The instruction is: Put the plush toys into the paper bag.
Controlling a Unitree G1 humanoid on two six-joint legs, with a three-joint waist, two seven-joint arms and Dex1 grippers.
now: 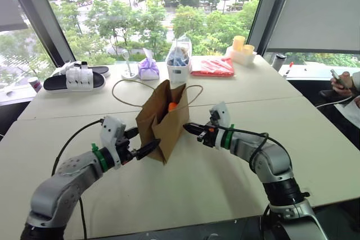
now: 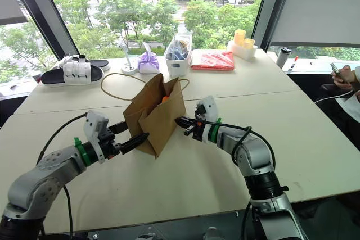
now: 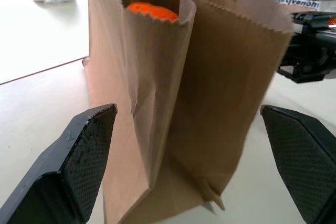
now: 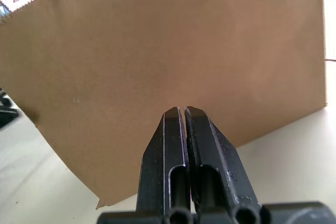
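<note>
We see a brown paper bag [image 1: 163, 121] standing upright and open near the middle of a pale table [image 1: 315, 155], its thin cord handles sticking out in the air from the rim, one to the left and one to the right. An orange plush toy [image 1: 172, 105] sits inside, just peeking above the rim (we cannot make out a green toy anywhere). On the bag's left side, the left gripper [image 1: 139, 141] hovers with its black fingers spread wide, one fingertip [image 1: 152, 148] close to the bag's lower corner, grasping nothing. On the right side, the right gripper [image 1: 187, 128] points at the bag's flat wall with its fingers pressed together and empty, tips just beside the paper. Along the far edge of the table we find a pair of black and white sandals [image 1: 76, 77], a purple tied pouch [image 1: 148, 69], a white cup [image 1: 178, 72] holding a clear plastic bag, and a red flat packet [image 1: 213, 66].
</note>
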